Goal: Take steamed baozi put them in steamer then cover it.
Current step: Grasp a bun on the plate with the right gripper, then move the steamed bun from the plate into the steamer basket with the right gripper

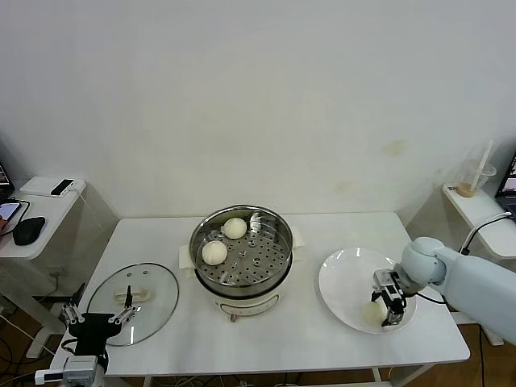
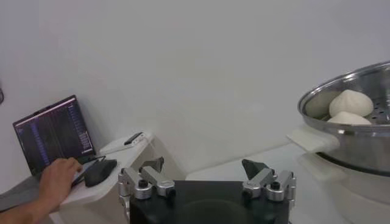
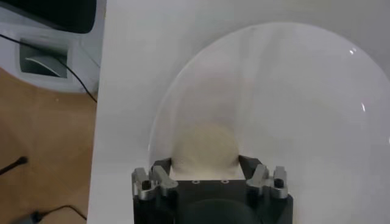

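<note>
The steel steamer (image 1: pixel 284 242) stands mid-table with two steamed baozi (image 1: pixel 235 228) (image 1: pixel 214 252) on its perforated tray. Another baozi (image 1: pixel 372 311) lies on the near part of the white plate (image 1: pixel 347 270). My right gripper (image 1: pixel 385 314) is down over that bun, fingers closing in on both its sides. The right wrist view shows the bun (image 3: pixel 204 143) filling the gap in the right gripper (image 3: pixel 205 162). The glass cover (image 1: pixel 157 290) rests flat at the table's left. My left gripper (image 1: pixel 101 309) hangs open by its near edge, holding nothing. The left wrist view shows the left gripper (image 2: pixel 203 164) and the steamer (image 2: pixel 353 143).
A side table (image 1: pixel 44 234) at the left holds a mouse (image 1: pixel 29 230) and a phone (image 1: pixel 62 187). A person's hand (image 2: pixel 58 176) rests by a laptop (image 2: pixel 55 131). A shelf with a plastic cup (image 1: pixel 476 179) is at the right. The plate sits near the table's right front corner.
</note>
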Available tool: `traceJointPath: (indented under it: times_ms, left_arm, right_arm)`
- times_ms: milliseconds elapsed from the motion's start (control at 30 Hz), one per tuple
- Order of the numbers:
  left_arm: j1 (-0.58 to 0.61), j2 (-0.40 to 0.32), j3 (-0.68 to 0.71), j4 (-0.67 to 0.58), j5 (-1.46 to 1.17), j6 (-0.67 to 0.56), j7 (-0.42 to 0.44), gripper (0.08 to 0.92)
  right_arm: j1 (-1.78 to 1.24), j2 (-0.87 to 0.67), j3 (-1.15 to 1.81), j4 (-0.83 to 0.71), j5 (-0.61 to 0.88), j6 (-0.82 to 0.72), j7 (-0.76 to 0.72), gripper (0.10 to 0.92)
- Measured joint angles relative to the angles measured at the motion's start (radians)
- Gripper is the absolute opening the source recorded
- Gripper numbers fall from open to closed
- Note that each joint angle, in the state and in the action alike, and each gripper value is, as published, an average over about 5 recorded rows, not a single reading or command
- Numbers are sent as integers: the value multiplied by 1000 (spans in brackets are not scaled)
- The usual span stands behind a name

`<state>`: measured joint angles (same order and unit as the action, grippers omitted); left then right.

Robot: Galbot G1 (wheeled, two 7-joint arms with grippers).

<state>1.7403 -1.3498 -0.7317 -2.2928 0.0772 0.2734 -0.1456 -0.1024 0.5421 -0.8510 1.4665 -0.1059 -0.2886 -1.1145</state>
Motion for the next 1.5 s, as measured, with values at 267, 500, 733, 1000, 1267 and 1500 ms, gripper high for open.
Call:
traceJointPath:
  times_ms: [267,500,733,1000,1267,1500]
  left_arm:
    - [-2,1,6,-6,1,2,0,823]
    - [-3,5,5,-11,1,5,1,823]
    - [-2,9,3,-19,-1,5,1,823]
    - [-2,14,-3,-21,-2,6,5,823]
    - [2,14,-14,-24,-2,6,6,823]
    - [7,11,-33,-23,-5,5,8,823]
  right_arm:
    - [29,16,7,-13,13,-5,-20,569]
    - [110,19,16,-13,48,-6,-38,569]
    - [236,31,-12,-24,96,-1,-46,575]
    - [407,91,-67,-45,161,-8,-37,577]
    - [560,211,-147,-56,230,-14,-7,577]
    - [612,340,-209,-64,264,0,31,577]
